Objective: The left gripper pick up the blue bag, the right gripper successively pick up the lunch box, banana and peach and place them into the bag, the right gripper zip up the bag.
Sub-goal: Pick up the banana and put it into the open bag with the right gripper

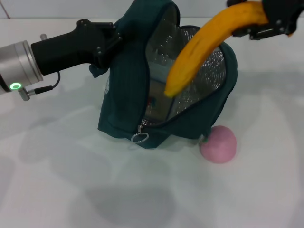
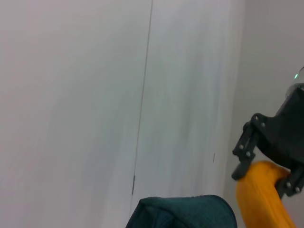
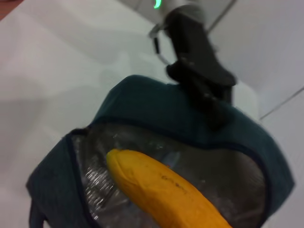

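The blue bag (image 1: 123, 90) stands open on the white table, its silver lining showing. My left gripper (image 1: 113, 42) is shut on the bag's upper left edge and holds the mouth up. From the upper right, my right gripper (image 1: 268, 20) is shut on one end of the banana (image 1: 204, 47). The banana's free tip hangs in the bag's opening. Inside the bag lies the lunch box (image 1: 159, 102), partly hidden. The peach (image 1: 218, 144) rests on the table against the bag's right front corner. In the right wrist view the banana (image 3: 166, 185) points into the bag (image 3: 142, 104), with the left gripper (image 3: 202, 57) beyond.
The zipper's ring pull (image 1: 139, 137) hangs at the bag's front bottom. White table (image 1: 57, 180) lies all around the bag. In the left wrist view the bag's top (image 2: 185, 211), the banana (image 2: 261, 199) and the right gripper (image 2: 268, 137) show against a pale wall.
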`<state>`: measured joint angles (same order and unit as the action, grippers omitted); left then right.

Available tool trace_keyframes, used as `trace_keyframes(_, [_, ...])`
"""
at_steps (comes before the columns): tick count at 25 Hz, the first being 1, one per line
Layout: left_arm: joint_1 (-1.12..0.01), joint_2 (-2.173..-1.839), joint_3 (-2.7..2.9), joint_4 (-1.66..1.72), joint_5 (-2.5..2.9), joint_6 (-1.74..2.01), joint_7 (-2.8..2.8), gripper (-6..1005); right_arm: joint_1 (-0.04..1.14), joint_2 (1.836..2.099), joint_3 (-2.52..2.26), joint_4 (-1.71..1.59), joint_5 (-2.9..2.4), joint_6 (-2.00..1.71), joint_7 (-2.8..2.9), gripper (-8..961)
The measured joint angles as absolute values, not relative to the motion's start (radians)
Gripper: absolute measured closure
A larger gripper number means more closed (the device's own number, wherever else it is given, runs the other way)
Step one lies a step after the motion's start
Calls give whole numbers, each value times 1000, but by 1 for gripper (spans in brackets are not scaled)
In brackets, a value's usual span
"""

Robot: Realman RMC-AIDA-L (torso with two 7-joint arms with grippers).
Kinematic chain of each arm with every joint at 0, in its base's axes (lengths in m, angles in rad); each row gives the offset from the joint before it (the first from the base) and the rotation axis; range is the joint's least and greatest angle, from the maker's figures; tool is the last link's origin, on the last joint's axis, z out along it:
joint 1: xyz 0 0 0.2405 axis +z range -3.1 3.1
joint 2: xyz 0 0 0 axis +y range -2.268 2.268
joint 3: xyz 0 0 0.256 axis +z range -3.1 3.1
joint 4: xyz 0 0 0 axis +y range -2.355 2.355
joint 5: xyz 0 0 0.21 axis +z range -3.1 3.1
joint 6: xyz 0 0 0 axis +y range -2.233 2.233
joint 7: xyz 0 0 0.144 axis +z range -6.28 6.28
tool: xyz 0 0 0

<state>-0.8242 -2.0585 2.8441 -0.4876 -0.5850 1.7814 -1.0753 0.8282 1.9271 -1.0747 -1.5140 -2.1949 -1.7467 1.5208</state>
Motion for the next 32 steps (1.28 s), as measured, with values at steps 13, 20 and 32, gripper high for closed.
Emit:
trace_keyframes(13, [-802,-2079,2844,-488,-641,1773,-1076,964,931,2013,-1195,-1423,-2306,-1723,1455,486])
trace_keyframes(20, [-805,-2078,2844,-488,-639,1773,-1088,964,911,2024,-1259,-1350,-2285,-1564,1474,483])
trace_keyframes(32, [-805,-2073,2844,-488,-633,1773,-1092,965,896,2021,-1214,-1299,-2192,-1482,1517,455])
